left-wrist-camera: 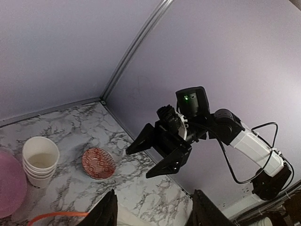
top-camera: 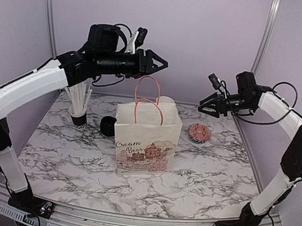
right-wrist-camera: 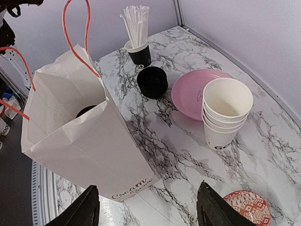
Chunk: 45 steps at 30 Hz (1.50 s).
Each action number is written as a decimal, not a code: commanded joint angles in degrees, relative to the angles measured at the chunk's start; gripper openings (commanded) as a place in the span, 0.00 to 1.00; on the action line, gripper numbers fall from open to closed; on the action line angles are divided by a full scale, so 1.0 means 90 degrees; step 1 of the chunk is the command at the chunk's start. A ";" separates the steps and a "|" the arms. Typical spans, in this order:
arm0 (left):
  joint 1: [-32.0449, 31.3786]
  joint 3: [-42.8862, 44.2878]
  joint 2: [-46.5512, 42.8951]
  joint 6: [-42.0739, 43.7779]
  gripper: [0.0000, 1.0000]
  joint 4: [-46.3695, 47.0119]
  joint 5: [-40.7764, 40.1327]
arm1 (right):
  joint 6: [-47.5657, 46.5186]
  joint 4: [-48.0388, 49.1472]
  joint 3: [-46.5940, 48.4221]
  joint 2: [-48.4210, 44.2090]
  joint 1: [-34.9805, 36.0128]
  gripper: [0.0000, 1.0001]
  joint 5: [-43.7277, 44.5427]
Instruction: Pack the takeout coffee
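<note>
**Coffee down in the bag**

The takeout coffee [right-wrist-camera: 86, 111] shows only as a dark, rounded lid, seen from the right wrist view. It sits low inside the open white paper bag [right-wrist-camera: 94, 146], close against the bag's printed front wall. The wall hides the cup body, so its lettering, tilt and number cannot be told.

Stacked white cups [right-wrist-camera: 225, 117], pink plate [right-wrist-camera: 188, 92], red patterned bowl [top-camera: 199, 132], straws [right-wrist-camera: 136, 23]

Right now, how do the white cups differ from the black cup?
Colour: the white cups are white with dark lettering; the black cup is black. Count: the white cups are several nested; the black cup is single. Contents: the top white cup is empty; the black cup holds white straws. Both stand upright on the table.
</note>
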 commanded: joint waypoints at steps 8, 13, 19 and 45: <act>0.2428 -0.1606 -0.1695 0.1949 0.46 -0.2460 -0.3684 | -0.0132 -0.0157 0.0224 0.0127 -0.0032 0.68 0.0093; 0.3876 -0.2771 -0.2015 0.1670 0.39 -0.1769 -0.3055 | -0.0125 -0.0153 0.0217 0.0158 -0.0032 0.68 0.0118; 0.5225 -0.3958 -0.1885 0.0791 0.38 -0.0336 -0.1488 | -0.0123 -0.0152 0.0223 0.0199 -0.0032 0.68 0.0089; 0.5865 -0.3968 -0.0872 0.0057 0.36 0.1203 -0.0363 | -0.0183 -0.0202 0.0278 0.0466 -0.0032 0.68 0.0147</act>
